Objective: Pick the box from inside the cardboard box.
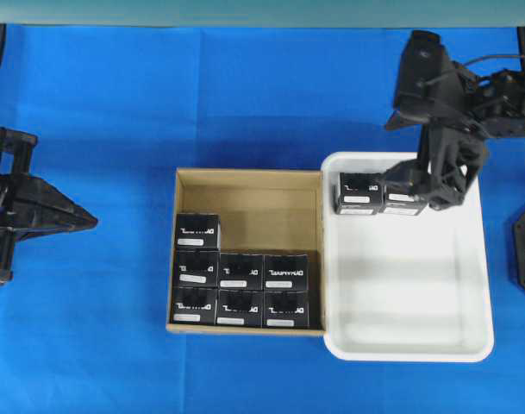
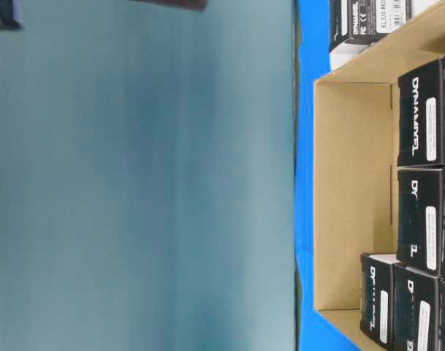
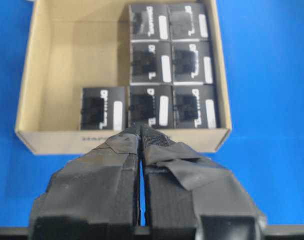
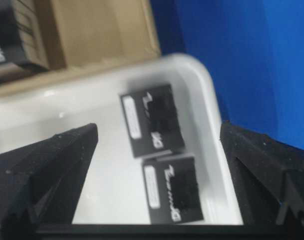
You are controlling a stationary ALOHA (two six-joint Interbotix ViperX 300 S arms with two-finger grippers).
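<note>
The brown cardboard box (image 1: 245, 176) sits mid-table with several black boxes (image 1: 240, 270) packed along its near side and left wall; its far right part is bare. My right gripper (image 1: 421, 191) hangs open over the far left corner of the white tray, above two black boxes (image 4: 154, 120) (image 4: 174, 187) lying there, with nothing between its fingers (image 4: 57, 165). My left gripper (image 3: 141, 129) is shut and empty, off to the left of the cardboard box (image 3: 52, 142), pointing at it.
The white plastic tray (image 1: 417, 349) butts against the cardboard box's right wall; most of its floor is bare. Blue cloth covers the table. The table-level view shows the cardboard box (image 2: 350, 190) and some black boxes (image 2: 427, 124) sideways.
</note>
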